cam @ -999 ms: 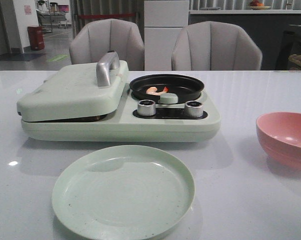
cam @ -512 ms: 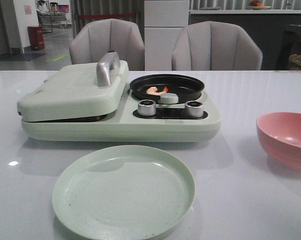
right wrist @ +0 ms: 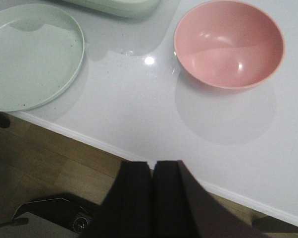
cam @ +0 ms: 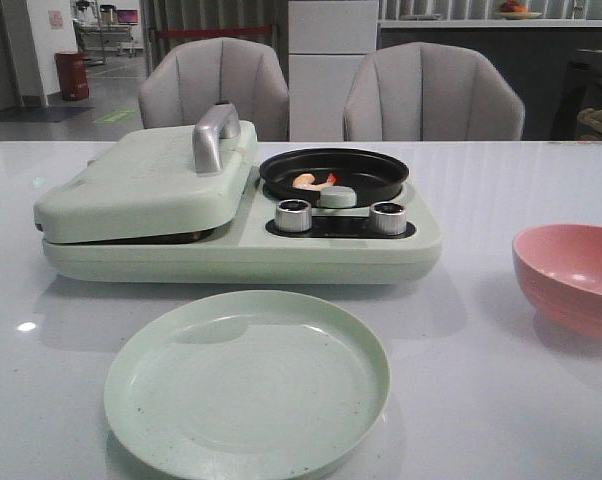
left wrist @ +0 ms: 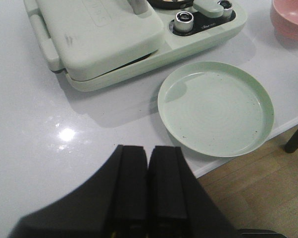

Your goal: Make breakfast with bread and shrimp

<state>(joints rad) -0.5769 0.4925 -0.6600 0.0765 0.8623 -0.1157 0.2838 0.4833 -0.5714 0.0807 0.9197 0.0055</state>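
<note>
A small pink-white shrimp (cam: 311, 181) with a red tail lies in the black pan (cam: 334, 170) on the right half of the pale green breakfast maker (cam: 241, 240). The maker's left lid (cam: 146, 180) with its silver handle (cam: 213, 135) is down; no bread shows. An empty pale green plate (cam: 246, 382) sits in front of the maker. My left gripper (left wrist: 148, 150) is shut and empty, held back over the table's near edge. My right gripper (right wrist: 152, 164) is shut and empty near the table's front edge. Neither gripper shows in the front view.
A pink bowl (cam: 571, 277) stands at the right of the table, also in the right wrist view (right wrist: 229, 43). Two silver knobs (cam: 293, 214) sit on the maker's front. Two grey chairs (cam: 216, 85) stand behind the table. Wooden floor lies beyond the table's near edge (right wrist: 65, 130).
</note>
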